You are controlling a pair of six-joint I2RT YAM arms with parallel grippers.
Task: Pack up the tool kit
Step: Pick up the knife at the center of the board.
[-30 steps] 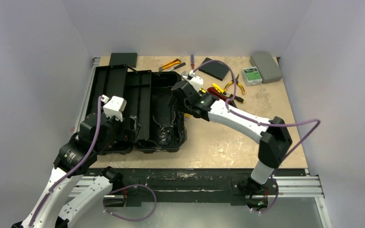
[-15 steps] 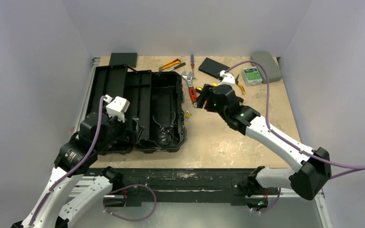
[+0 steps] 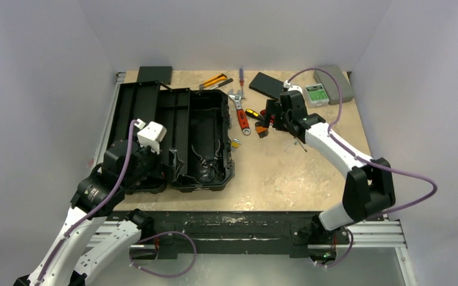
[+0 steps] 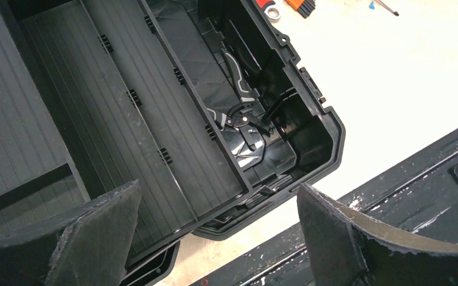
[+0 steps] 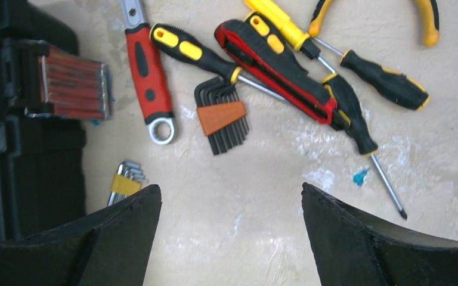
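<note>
The tool kit's black toolbox lies open at the left, its lid folded back. A black tool with grey handles lies in its deep tub. My left gripper hangs open and holds nothing over the box's near edge. My right gripper is open above bare table, just short of a loose tool pile. The pile holds a red wrench, hex keys in an orange holder, black-and-yellow screwdrivers and a red-and-black tool. A yellow-banded hex key set lies beside the box.
At the back lie a flat black box, a grey case, a green-and-white pack, a yellow knife and a blue screwdriver. Yellow-handled pliers lie past the pile. A black rail runs along the near edge.
My right arm swung from over the toolbox rightward to the tool pile, and its jaws spread wider. The left arm shifted only slightly.
</note>
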